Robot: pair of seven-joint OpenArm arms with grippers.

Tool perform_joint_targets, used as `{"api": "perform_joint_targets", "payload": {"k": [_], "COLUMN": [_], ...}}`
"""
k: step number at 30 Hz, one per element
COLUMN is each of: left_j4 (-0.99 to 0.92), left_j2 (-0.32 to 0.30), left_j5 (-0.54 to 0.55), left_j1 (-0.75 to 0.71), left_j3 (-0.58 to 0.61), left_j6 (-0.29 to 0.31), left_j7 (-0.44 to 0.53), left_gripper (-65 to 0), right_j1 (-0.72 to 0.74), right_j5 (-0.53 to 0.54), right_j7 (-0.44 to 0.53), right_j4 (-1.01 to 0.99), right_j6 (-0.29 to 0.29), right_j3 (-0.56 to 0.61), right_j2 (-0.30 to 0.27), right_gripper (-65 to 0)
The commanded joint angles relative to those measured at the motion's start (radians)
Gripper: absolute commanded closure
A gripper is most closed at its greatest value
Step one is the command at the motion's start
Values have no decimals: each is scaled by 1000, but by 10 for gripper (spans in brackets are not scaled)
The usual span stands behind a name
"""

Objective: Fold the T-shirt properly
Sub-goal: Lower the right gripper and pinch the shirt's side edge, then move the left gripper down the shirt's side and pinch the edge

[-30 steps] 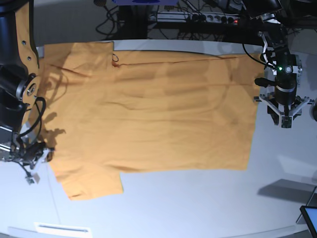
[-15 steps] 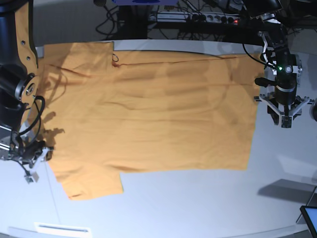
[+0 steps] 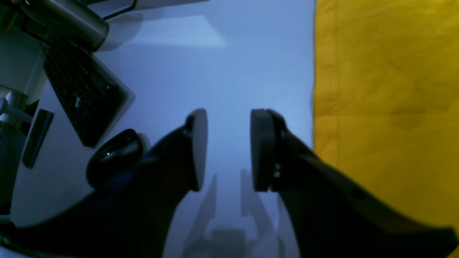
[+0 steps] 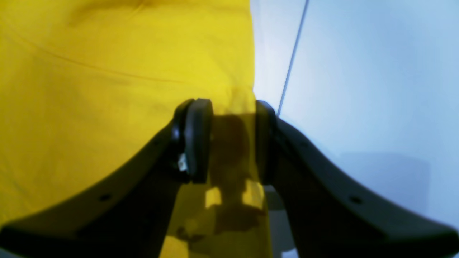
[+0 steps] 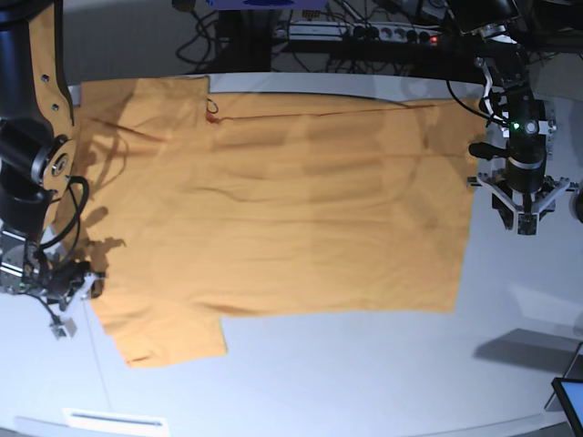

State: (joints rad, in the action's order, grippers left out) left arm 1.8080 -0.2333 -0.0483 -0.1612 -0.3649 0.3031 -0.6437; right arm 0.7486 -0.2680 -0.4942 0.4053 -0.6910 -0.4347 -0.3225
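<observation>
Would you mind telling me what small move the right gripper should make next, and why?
Probably lower and close on the hem. The right gripper hovers open over the T-shirt edge, cloth showing between its jaws, nothing gripped yet.

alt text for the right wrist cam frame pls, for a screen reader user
The right gripper hovers open, its two dark fingers straddling the edge of the yellow T-shirt, with nothing gripped. The shirt fills the left of the view; bare pale table with a thin dark line fills the right.
</observation>
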Motion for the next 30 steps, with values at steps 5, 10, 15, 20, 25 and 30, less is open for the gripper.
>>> {"api": "perform_joint_targets", "payload": {"k": [5, 10, 15, 20, 25, 30], "left_j4": [16, 14, -21, -156, -279, -408], "left_j2": [-16, -16, -13, -16, -27, -30], "left_j5": [0, 0, 3, 12, 14, 34], "left_j1": [15, 19, 51, 127, 228, 337], "left_j3": [-6, -6, -6, -7, -7, -9], "left_j6": [-9, -9, -9, -9, -8, 87], "left_j7": [22, 22, 17, 17, 17, 14], "left_gripper": [-205, -207, -210, -212, -215, -326], "right_j1": [32, 32, 32, 32, 27, 25], "right_j5": [2, 2, 2, 2, 2, 2], "right_j7": [-5, -5, -5, -5, -5, -5], "right_j4": [7, 7, 7, 7, 7, 7], "right_j6": [-7, -7, -7, -7, -7, -7], "right_j3": [0, 0, 0, -2, -2, -2], "right_j2": [-8, -8, -8, -8, -8, -8], "right_gripper": [-139, -13, -3, -3, -3, -3]}}
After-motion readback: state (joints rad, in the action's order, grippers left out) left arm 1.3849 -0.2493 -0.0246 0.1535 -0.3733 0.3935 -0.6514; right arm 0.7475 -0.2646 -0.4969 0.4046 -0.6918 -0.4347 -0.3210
